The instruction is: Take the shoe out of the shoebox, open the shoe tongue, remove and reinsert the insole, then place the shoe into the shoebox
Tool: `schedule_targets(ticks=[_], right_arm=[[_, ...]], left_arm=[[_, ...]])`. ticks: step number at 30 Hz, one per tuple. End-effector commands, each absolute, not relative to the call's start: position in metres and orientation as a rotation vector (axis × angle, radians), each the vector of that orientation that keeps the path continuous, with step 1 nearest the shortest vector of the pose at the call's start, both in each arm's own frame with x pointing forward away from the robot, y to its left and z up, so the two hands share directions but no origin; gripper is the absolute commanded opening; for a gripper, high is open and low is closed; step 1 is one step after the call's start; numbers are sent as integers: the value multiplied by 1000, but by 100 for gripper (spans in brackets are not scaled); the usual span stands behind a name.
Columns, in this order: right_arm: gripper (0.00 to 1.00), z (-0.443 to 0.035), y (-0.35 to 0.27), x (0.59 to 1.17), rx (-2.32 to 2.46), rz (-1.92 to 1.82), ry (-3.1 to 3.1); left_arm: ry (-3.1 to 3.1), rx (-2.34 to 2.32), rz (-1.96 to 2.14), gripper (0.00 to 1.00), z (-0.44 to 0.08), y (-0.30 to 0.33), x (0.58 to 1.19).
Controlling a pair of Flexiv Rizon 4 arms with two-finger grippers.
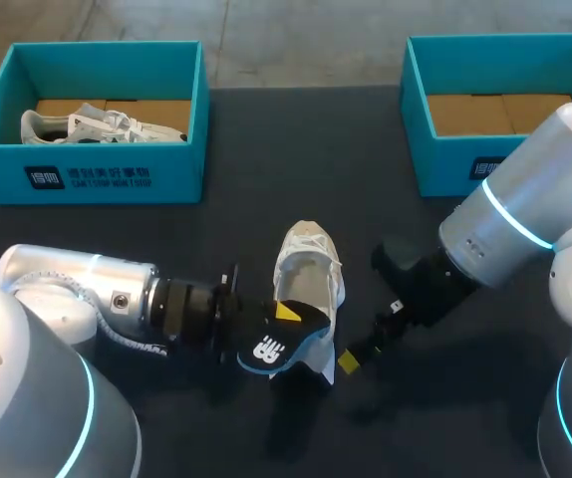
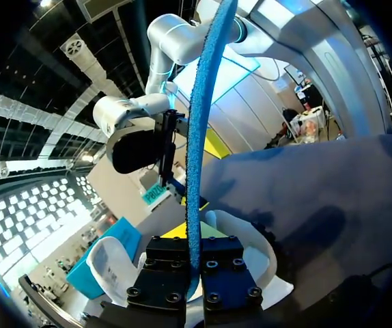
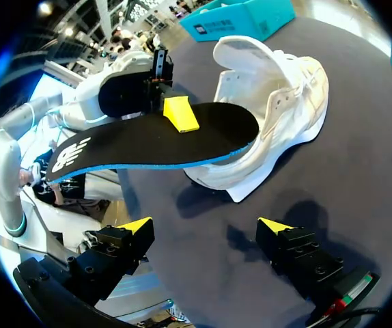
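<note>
The shoe (image 1: 311, 264) sits in the middle of the frame, the left gripper (image 1: 284, 313) squeezes the insole (image 1: 266, 349) at the shoe's mouth, and the right gripper (image 3: 206, 225) hangs wide open just beside it, so pushing could slide the loose shoe or bend the insole.

On the counter (image 1: 256, 199) the shoe (image 1: 308, 267) lies near the middle, lengthwise from 12 to 6 o'clock. At its 6 o'clock end the insole (image 1: 278, 344) juts out toward 7 o'clock, one end over the shoe, gripped between the fingers of the left hand (image 1: 282, 317), which comes in from 8 o'clock. The right hand (image 1: 370, 337) is at the shoe's 4 o'clock, just beside it, touching nothing. The first shoebox (image 1: 97, 174) stands at 10 o'clock with another shoe (image 1: 102, 125) in it. The second shoebox (image 1: 445, 149) stands at 2 o'clock.
</note>
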State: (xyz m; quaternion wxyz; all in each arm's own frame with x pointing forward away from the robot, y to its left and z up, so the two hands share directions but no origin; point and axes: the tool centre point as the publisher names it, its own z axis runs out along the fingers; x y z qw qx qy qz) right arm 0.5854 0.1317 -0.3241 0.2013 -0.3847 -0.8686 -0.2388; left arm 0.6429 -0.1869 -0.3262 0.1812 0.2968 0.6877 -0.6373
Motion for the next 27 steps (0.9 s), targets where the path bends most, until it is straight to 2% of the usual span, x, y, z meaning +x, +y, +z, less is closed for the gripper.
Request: schedule_targets(ticks=[1, 27], right_arm=[[100, -325, 134, 584, -1080, -665, -2430], [100, -325, 134, 584, -1080, -665, -2430]], left_arm=[[1941, 853, -1818, 0, -331, -188, 650], [1976, 840, -1793, 0, -341, -188, 658]])
